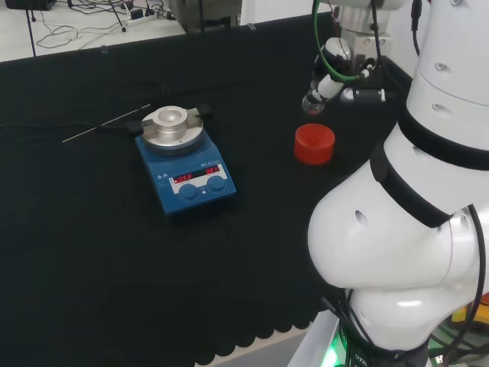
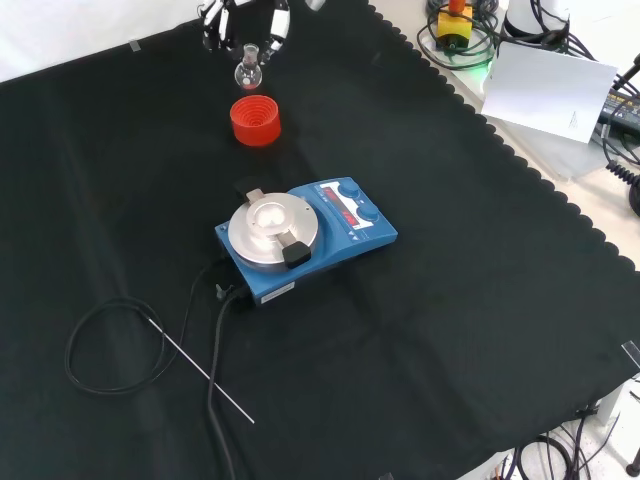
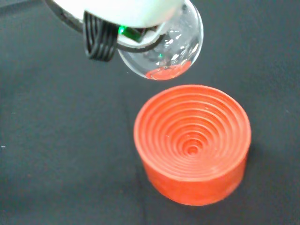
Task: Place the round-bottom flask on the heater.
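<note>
Black cloth covered the worktop [image 2: 480,300], its scalloped edge running along the right side of the front view. Near the top of that view the hand [image 2: 245,22] held a clear round-bottom flask [image 2: 247,72] in the air just above a red ribbed stand [image 2: 255,120] — the fingers [image 2: 278,25] curled round the neck on either side, the bulb hanging clear of the stand's rim. From the wrist camera the glass bulb [image 3: 166,49] hung close over the stand [image 3: 192,150], whose stepped rings showed bare, a red reflection glinting in the glass. Well apart from both, nearer the middle of the cloth, sat the blue heater [image 2: 305,238] with its round silver plate [image 2: 272,230] uncovered and two knobs on its front panel. In the head view the flask [image 1: 314,102] hung just above and beside the stand [image 1: 314,144], with the heater [image 1: 185,167] off to the left. A black cable [image 2: 110,345] looped on the cloth to the left of the heater — a thin metal rod [image 2: 200,368] lay beside it.
</note>
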